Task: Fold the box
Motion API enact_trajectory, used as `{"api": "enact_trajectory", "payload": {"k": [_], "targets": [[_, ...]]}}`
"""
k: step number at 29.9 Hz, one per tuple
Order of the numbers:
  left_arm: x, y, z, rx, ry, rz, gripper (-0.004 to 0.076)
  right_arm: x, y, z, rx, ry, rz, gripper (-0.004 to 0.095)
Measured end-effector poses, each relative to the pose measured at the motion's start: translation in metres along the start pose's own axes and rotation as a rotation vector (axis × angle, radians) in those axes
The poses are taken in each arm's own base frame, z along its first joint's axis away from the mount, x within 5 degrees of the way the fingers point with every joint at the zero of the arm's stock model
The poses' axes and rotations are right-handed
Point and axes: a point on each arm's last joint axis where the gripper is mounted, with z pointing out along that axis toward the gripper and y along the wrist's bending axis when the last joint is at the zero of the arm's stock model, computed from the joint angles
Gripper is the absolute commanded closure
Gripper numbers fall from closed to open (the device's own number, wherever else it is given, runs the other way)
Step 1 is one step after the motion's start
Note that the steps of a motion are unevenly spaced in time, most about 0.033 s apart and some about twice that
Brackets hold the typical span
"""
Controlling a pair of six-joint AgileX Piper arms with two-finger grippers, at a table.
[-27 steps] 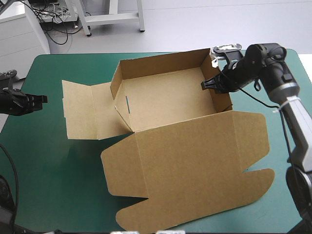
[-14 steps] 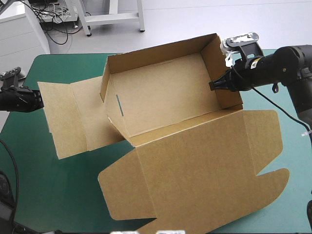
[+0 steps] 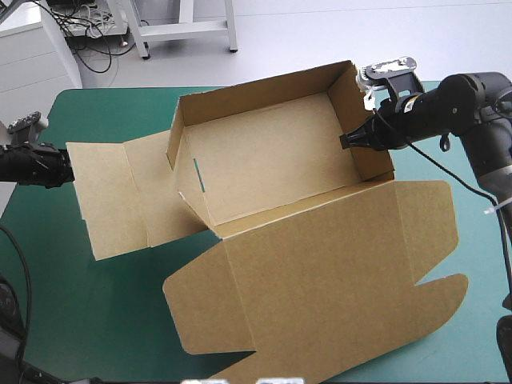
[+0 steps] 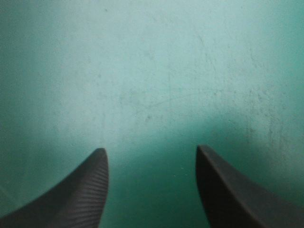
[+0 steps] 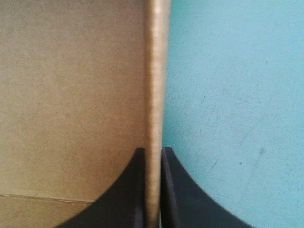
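- Teal-green worktop (image 3: 104,320) carries the brown box (image 3: 264,160) as an open tray across its middle and far side, with the lid (image 3: 320,272) spread flat toward the near edge.
- Right tool (image 3: 346,141) pinches the tray's right wall, its black fingers (image 5: 135,190) all but closed on the board edge.
- Left tool (image 3: 64,168) sits at the worktop's left edge, spread wide, with only bare cover between its tips.
- Since earlier, the box has shifted left and looks raised at the gripped side.
- Its flat left flap (image 3: 112,200), earlier well apart from the left tool, now ends just beside it.
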Motion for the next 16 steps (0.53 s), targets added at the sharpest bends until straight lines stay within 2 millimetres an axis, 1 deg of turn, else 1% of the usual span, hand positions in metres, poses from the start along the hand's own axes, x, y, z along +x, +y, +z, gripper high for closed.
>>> {"api": "enact_trajectory", "payload": {"k": [5,7,9,16], "targets": [[0.003,0.000,0.008,0.042,0.061,-0.056,0.0214,-0.002,0.001,0.000,-0.012,-0.025,0.006,0.0912],[0.003,-0.004,0.013,0.062,0.069,-0.058,0.0216,-0.004,0.002,0.001,-0.022,-0.036,0.012,0.0912],[0.002,-0.012,0.018,0.088,0.075,-0.053,0.0216,-0.005,0.002,0.004,-0.029,-0.043,0.016,0.0912],[0.007,-0.056,0.042,0.168,0.148,0.045,0.0219,-0.011,-0.001,0.022,-0.044,-0.050,0.034,0.0912]]}}
